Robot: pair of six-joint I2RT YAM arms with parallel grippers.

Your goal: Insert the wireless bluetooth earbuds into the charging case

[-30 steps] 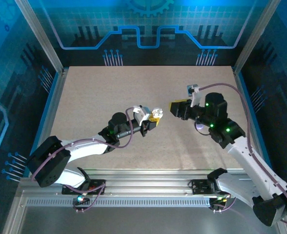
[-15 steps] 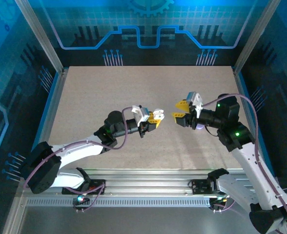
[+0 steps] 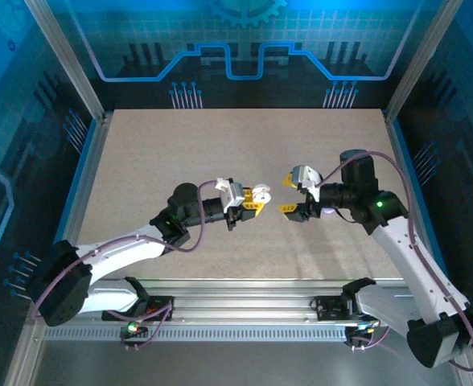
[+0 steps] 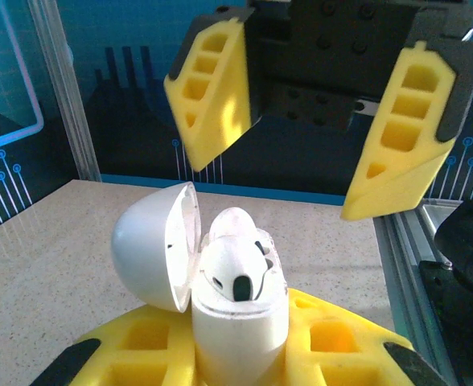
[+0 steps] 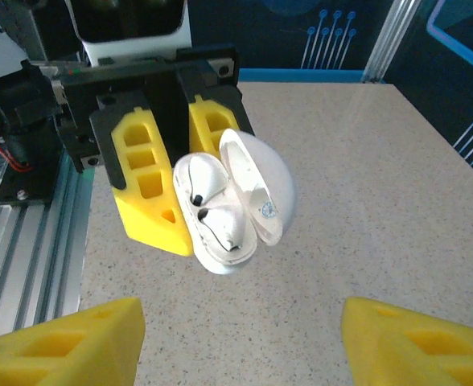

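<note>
The white charging case (image 4: 238, 322) stands upright with my left gripper (image 4: 240, 342) shut on its lower body, held above the table. Its lid (image 4: 152, 245) is swung open to the left. Two white earbuds (image 4: 235, 269) sit in its wells, seen in the right wrist view as one earbud (image 5: 200, 186) behind another (image 5: 227, 227). My right gripper (image 5: 238, 354) faces the case from a short way off, open and holding nothing. In the top view the left gripper (image 3: 251, 203) and case (image 3: 261, 193) are just left of the right gripper (image 3: 290, 194).
The speckled beige table (image 3: 220, 145) is walled by blue panels with aluminium posts. A rail (image 3: 244, 293) runs along its near edge. Something small and pale lavender (image 3: 327, 212) shows under the right arm's wrist.
My right gripper has opened wider and turned towards level to face the case. The left gripper has crept slightly up, still shut on the case.
</note>
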